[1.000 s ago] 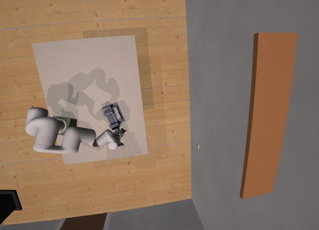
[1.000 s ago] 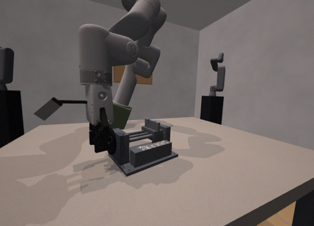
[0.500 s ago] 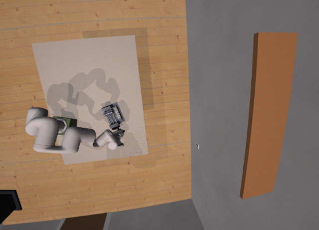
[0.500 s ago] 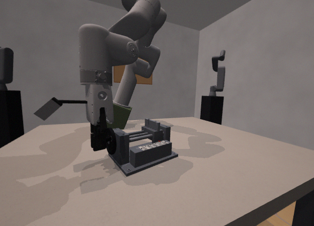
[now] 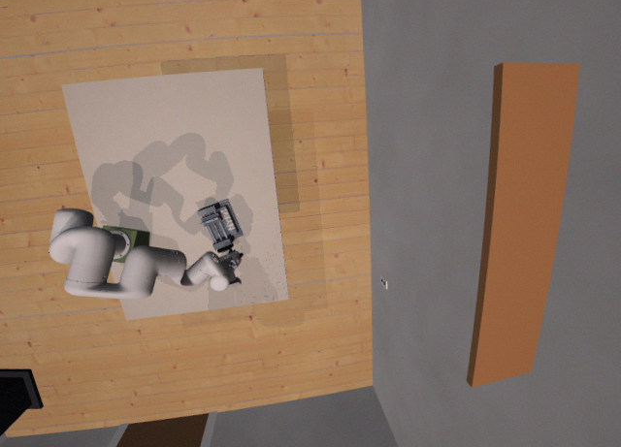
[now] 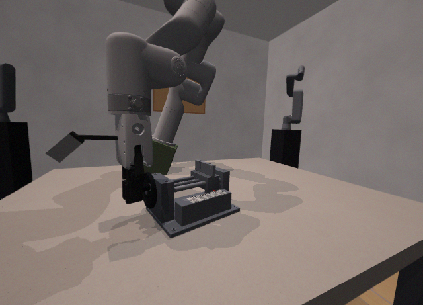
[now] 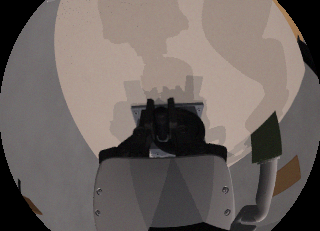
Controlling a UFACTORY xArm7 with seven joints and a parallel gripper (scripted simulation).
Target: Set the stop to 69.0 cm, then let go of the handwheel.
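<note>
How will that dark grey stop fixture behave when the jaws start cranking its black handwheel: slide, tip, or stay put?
The dark grey stop fixture probably stays put: its wide flat base plate shows corner screw heads and sits low. The black handwheel, which the gripper grips by its crank handle, should turn stiffly rather than flex. Tipping seems unlikely.

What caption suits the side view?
Robot arm's tool clamped on the handwheel of a small stop fixture on a table.

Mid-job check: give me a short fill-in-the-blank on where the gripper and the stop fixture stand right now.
1. The black gripper is shut on the black round ____ at the fixture's end.
2. The dark grey stop fixture stands on the beige ____.
3. A small ____ marker sits on the fixture's white scale strip.

Missing: handwheel; table; red
</note>
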